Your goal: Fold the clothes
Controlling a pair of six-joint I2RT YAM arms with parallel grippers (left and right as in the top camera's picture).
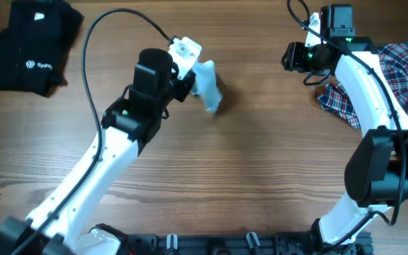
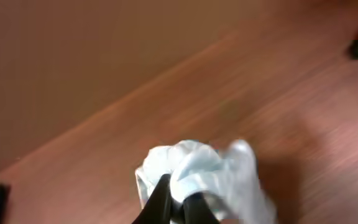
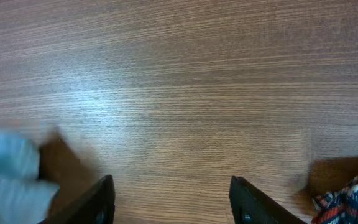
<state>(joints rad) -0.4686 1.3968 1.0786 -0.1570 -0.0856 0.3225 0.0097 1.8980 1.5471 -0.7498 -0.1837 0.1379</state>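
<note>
So the small pale-blue garment of soft, crumpled cloth [image 1: 208, 86] is bunched into a puffy wad, hanging in the air a bit left of the middle, above the brown wood-grain desk [image 1: 261, 163]. The stripes are too fine and blurry to make out. The left end effector [image 2: 178, 200] is pinched tight on it, its dark fingers [image 2: 160, 198] squeezed together with a fold of the fabric caught between them, and the rest billows out around the tips.

The right end effector [image 3: 173, 199] sits with its black fingers set moderately apart over bare wood, holding nothing and touching nothing.

Just beside it on the right lies the rumpled red-blue-white plaid shirt [image 1: 402, 64]. Far off in the left corner is a neatly folded black garment with a white logo [image 1: 30, 46], flat and squarish, well apart from everything else.
</note>
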